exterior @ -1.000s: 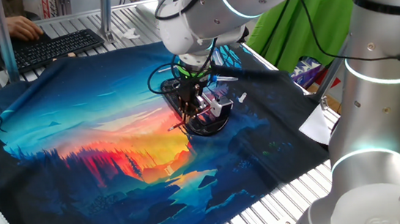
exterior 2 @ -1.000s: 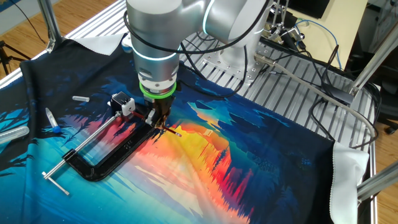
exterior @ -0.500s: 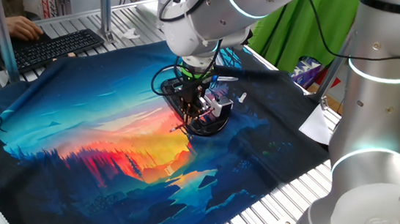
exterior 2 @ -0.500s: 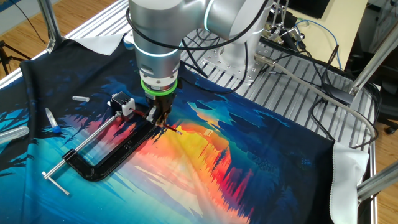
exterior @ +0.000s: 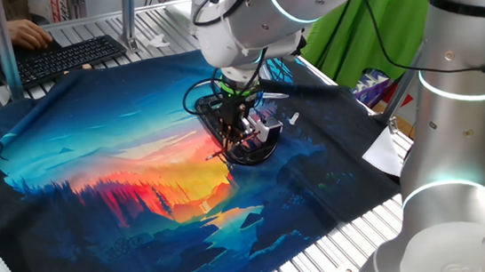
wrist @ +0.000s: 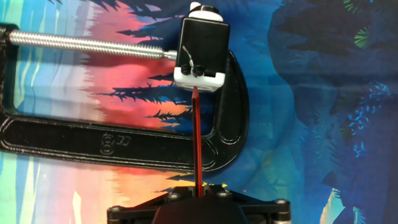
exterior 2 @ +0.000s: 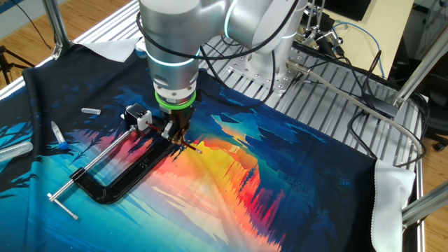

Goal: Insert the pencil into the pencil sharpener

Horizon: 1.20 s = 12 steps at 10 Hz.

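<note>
Hand view, pencil (wrist: 197, 140) rear hidden in jaws

Slatted metal surface (exterior 2: 329, 105) covered by a cloth (exterior 2: 266, 182) printed with a sunset forest. On the cloth: black C-clamp (exterior 2: 119, 183) with silver rod, pencil sharpener (wrist: 200, 53) against the clamp's curved end, small white piece (exterior 2: 91, 110), blue-tipped pen-like item (exterior 2: 58, 136) near the cloth's edge.

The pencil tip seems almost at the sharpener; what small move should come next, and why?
Probably push the pencil straight forward along its own axis. The hand is shut on it, and its tip already meets the dark holes of the pencil sharpener held in the C-clamp.
</note>
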Motion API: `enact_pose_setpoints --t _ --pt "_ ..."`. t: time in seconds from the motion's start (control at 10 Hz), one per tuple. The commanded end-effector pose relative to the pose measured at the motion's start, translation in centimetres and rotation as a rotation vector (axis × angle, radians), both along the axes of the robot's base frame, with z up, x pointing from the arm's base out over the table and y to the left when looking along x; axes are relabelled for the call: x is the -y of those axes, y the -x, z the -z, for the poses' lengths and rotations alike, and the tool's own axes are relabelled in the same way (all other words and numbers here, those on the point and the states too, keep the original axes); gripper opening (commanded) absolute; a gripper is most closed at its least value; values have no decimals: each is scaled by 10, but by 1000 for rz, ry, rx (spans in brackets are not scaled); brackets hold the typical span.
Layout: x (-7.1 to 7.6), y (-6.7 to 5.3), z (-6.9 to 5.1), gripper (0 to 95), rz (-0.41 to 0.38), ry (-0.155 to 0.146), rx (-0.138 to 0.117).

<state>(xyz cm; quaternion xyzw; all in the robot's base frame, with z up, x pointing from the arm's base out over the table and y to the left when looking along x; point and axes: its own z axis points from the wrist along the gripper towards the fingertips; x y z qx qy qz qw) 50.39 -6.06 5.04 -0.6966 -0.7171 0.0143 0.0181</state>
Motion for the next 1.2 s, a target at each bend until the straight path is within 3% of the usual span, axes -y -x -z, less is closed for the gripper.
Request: enact_pose_setpoints --t 0.1,0.5,1.2 --pt "5 0 -2 0 2 -6 5" --pt "15 -5 -1 0 17 -6 20" --pt "26 -7 -4 0 4 -19 20"
